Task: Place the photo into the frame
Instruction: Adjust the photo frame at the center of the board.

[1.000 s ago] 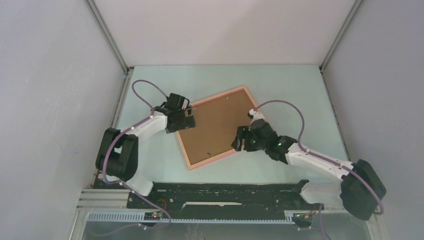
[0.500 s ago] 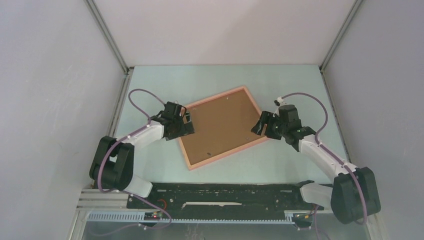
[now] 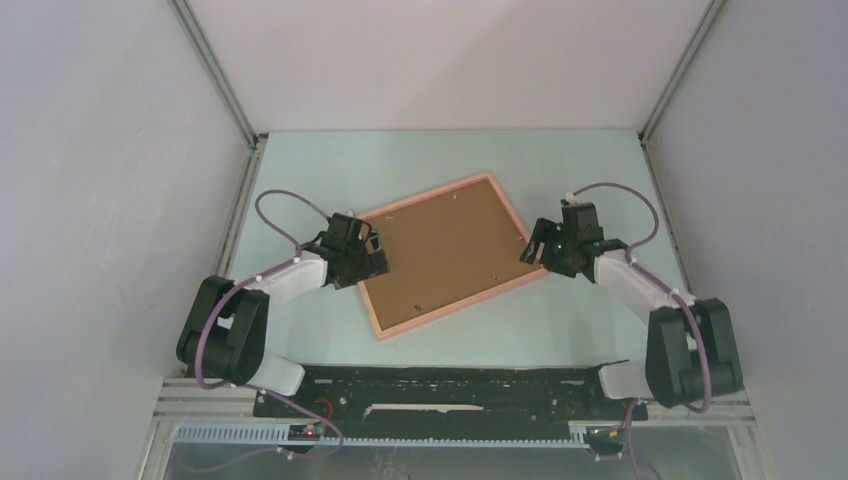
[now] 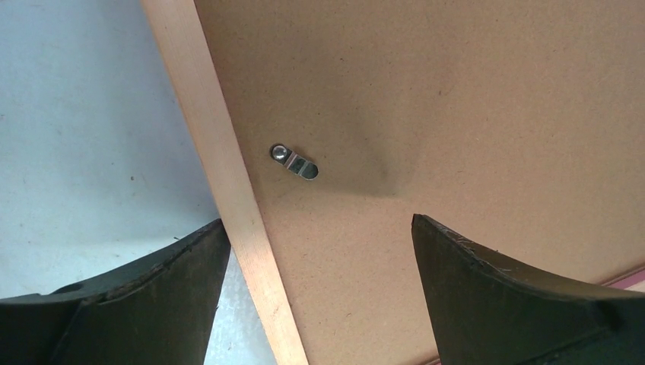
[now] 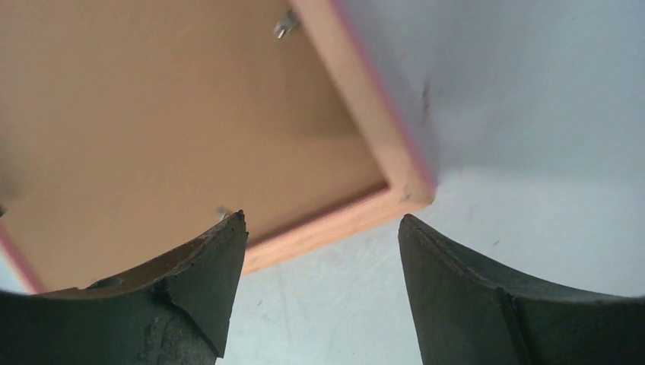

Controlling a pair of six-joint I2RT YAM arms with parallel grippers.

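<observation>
The salmon-pink frame (image 3: 460, 305) lies flat on the table, turned at an angle, with the plain brown backing board (image 3: 445, 250) filling it. The photo is hidden. My left gripper (image 3: 372, 255) is open above the frame's left rail (image 4: 220, 160), one finger (image 4: 152, 304) over the table and the other over the board (image 4: 456, 114). A small metal tab (image 4: 297, 161) sits by that rail. My right gripper (image 3: 535, 250) is open and empty at the frame's right corner (image 5: 407, 186), mostly over bare table.
The pale green table (image 3: 590, 180) is walled by grey panels on the left, right and back. A black rail (image 3: 440, 390) with the arm bases runs along the near edge. A second tab (image 5: 284, 26) shows at the right rail.
My right gripper has swung from over the board's lower right part out to the frame's right corner. My left gripper has slid a little nearer along the left rail. The frame has not moved.
</observation>
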